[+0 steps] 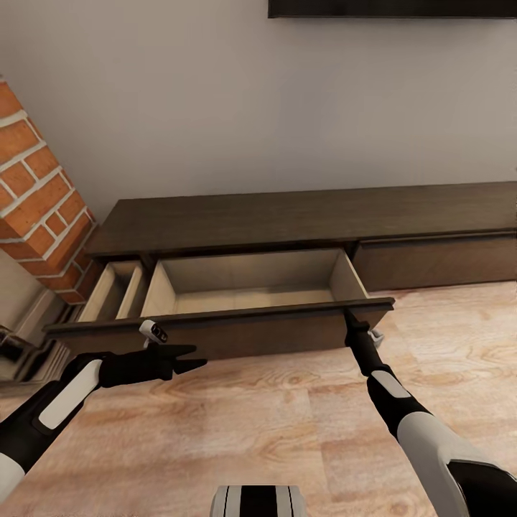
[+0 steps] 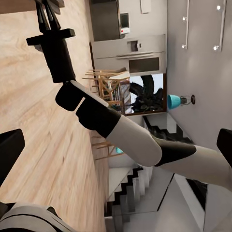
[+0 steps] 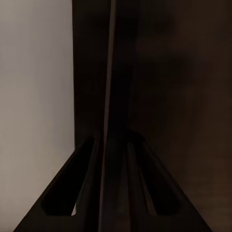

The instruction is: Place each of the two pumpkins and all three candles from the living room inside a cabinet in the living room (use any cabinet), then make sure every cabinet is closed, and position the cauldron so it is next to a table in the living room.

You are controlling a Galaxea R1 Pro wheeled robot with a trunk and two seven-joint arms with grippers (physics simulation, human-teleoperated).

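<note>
The long low dark brown cabinet (image 1: 301, 215) stands against the wall with its wide drawer (image 1: 251, 298) pulled out and empty. My right gripper (image 1: 350, 316) is at the right end of the drawer front (image 1: 237, 334). In the right wrist view its fingers (image 3: 87, 183) are closed around the panel's thin edge (image 3: 108, 96). My left gripper (image 1: 195, 357) hovers open in front of the drawer front, pointing right and holding nothing. In the left wrist view its fingers (image 2: 9, 150) sit wide apart. The pumpkins, candles, cauldron and table are out of view.
A brick column (image 1: 36, 201) rises to the left of the cabinet. A narrower compartment (image 1: 115, 291) lies open beside the drawer, and the cabinet's right panel (image 1: 431, 262) is closed. Wood floor (image 1: 273, 431) lies between me and the cabinet. A dark screen edge (image 1: 391, 7) hangs on the wall.
</note>
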